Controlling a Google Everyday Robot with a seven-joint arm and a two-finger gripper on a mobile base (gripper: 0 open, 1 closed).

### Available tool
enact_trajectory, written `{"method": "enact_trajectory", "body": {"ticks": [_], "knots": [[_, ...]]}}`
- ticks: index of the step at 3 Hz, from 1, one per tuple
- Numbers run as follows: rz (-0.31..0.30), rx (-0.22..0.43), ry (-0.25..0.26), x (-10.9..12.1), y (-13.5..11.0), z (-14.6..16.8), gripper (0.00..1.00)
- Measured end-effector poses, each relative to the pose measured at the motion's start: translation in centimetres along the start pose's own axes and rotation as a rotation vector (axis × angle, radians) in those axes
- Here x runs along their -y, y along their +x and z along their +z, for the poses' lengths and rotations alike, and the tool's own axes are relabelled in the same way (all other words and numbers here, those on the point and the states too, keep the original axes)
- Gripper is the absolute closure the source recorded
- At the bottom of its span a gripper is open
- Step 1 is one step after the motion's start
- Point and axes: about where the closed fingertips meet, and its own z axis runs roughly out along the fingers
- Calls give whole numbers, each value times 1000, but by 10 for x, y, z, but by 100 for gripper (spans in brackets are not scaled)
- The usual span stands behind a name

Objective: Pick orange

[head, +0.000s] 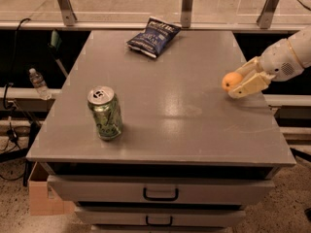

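Observation:
The orange [229,81], a small round orange-yellow fruit, is at the right edge of the grey table [170,115]. My gripper [237,83] reaches in from the right, and its two cream fingers [249,87] sit on either side of the orange, closed against it. The orange is at the fingertips, at or just above the tabletop. The white arm [286,57] runs off the frame's right side.
A green drink can [105,113] stands upright at the front left of the table. A dark blue chip bag [153,34] lies at the back middle. Drawers with handles [160,194] are below the top. A water bottle [38,83] stands off the left side.

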Motion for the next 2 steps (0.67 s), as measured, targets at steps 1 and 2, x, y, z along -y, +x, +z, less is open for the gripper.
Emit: {"method": "enact_trajectory", "body": {"ticks": [1,2], "knots": [[-65,75,-65,-20,-41,-11,95],[-124,193,-161,-45,-84,-19,100]]}}
